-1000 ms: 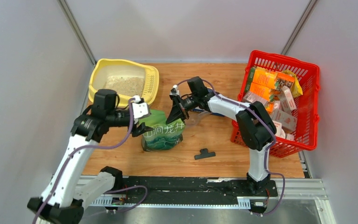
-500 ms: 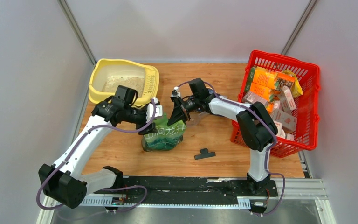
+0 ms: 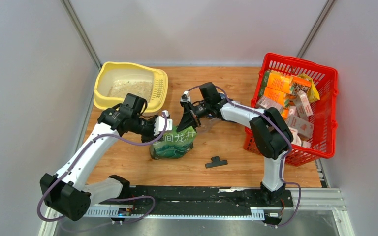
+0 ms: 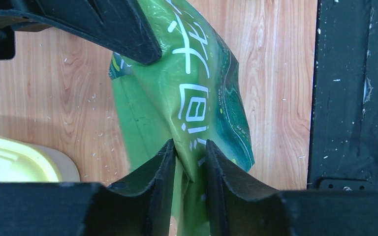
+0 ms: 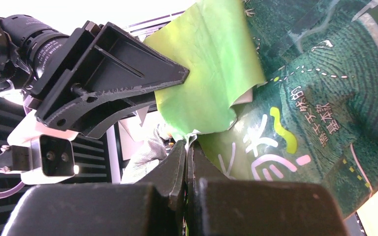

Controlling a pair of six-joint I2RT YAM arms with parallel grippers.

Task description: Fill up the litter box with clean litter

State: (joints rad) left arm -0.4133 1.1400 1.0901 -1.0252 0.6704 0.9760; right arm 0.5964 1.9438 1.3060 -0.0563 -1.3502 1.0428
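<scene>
The green litter pouch stands upright on the wooden table, right of the pale yellow litter box. A layer of beige litter lies in the box. My left gripper reaches the pouch's upper left side. In the left wrist view my left gripper pinches a fold of the pouch between both fingers. My right gripper is shut on the pouch's top right edge. In the right wrist view my right gripper squeezes the pouch's film flat.
A red lattice basket with orange and pink cartons stands at the right. A black clip lies on the table to the right of the pouch. The black base rail runs along the near edge.
My left arm moved down at the pouch, and its jaws closed onto the pouch's left side. The right gripper kept its hold.
</scene>
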